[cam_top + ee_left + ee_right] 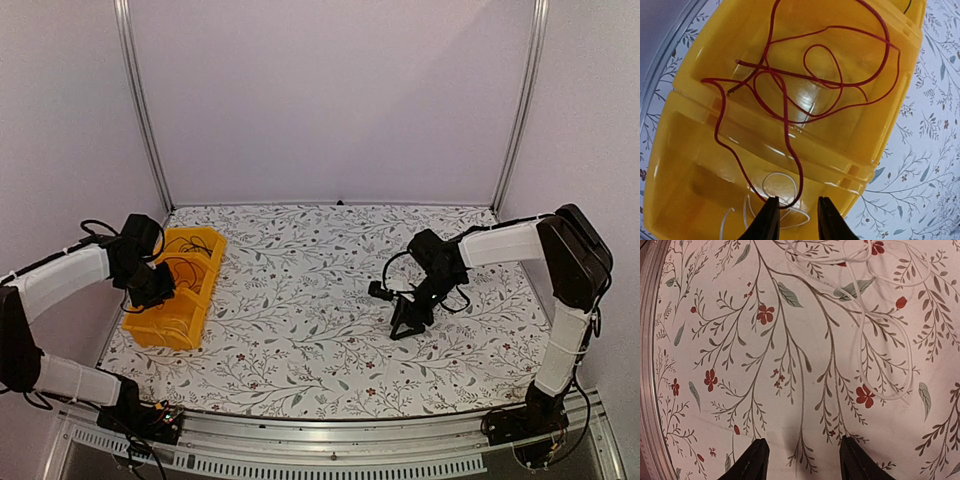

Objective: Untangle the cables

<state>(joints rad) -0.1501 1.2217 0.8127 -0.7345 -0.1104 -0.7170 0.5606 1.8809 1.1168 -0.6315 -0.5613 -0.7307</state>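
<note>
A thin red cable [800, 177] lies in loose loops in the middle compartment of a yellow bin [690, 150] and hangs over the divider into the near compartment. Its lowest bend touches the tip of my left finger [767, 220]. A thin white cable [779, 173] lies coiled on the floor of the near compartment. My left gripper [796, 215] is open just above that compartment, over the bin in the top view [158, 288]. Another white cable [913, 365] lies in loops on the table ahead of my open, empty right gripper [802, 457], which points down at the table [405, 325].
The yellow bin [205, 245] stands at the table's left edge. The flowered tablecloth [300, 300] covers the table. White walls and metal posts [140, 100] close in the back and sides. A metal rail [647, 365] runs along the table edge.
</note>
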